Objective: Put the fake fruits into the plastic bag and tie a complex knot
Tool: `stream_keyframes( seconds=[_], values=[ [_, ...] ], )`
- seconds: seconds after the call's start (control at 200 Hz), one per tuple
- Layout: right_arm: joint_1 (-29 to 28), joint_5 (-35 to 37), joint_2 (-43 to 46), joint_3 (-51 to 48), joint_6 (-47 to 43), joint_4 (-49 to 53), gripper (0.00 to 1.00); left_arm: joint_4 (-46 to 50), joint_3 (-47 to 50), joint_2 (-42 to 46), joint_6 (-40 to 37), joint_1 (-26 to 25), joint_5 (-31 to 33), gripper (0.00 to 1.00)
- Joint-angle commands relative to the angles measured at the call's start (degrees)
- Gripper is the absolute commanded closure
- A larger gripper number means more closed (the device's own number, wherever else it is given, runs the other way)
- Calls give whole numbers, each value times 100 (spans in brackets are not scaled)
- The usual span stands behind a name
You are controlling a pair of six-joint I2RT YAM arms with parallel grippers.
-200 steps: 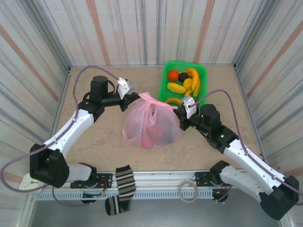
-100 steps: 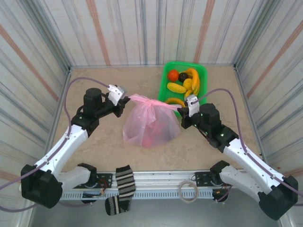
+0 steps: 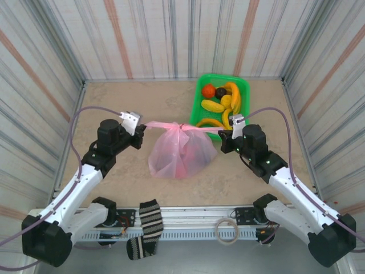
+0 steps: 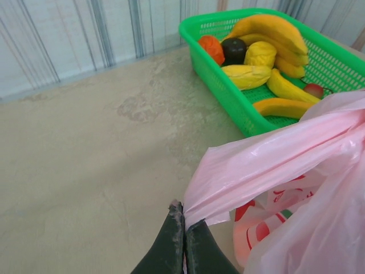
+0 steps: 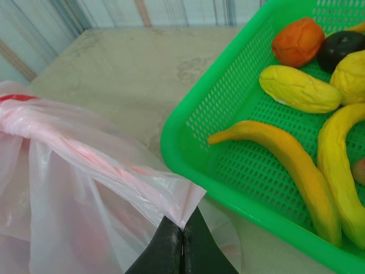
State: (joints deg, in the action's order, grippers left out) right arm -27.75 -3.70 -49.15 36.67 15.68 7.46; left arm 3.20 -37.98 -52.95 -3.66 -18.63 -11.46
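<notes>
Mottled beige stone-look tabletop (image 3: 114, 100), enclosed by vertically striped walls (image 3: 171, 34). Between the left gripper (image 3: 142, 127) and right gripper (image 3: 221, 136) sits a thin, crinkled, translucent pink plastic bag (image 3: 182, 154). Each gripper's jaws are pressed together on a taut strap end, with the twisted knot (image 3: 181, 126) midway. Glossy fake fruits (image 3: 219, 103) lie in a green mesh basket (image 3: 201, 94) just beyond the right gripper.

Pink, see-through plastic bag (image 3: 181, 153) with red printed marks! Bright green mesh basket (image 3: 223, 76), yellow bananas (image 3: 234, 94), an orange fruit (image 3: 209, 91), a dark purple fruit (image 3: 220, 93). Mottled beige table (image 3: 114, 97), grey-white striped walls (image 3: 171, 34) with rust bands, and a black-and-white striped sock (image 3: 150, 220).
</notes>
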Motion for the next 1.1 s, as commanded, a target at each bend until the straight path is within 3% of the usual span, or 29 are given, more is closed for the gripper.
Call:
stream_keyframes(
  seconds=[0.0,0.24,0.501,1.092],
  values=[
    [538,1344,-2,-215,515,717,100,125,177,297,564,570,1841,100],
    [983,1443,-21,-505,989,803,100,183,615,534,1188,1151,1984,100],
    [1362,1457,14,-806,1274,863,100,145,906,584,1437,1330,2174,100],
    [1509,1012,116,-775,1228,853,100,-20,740,321,1346,1397,1155,100]
  ],
)
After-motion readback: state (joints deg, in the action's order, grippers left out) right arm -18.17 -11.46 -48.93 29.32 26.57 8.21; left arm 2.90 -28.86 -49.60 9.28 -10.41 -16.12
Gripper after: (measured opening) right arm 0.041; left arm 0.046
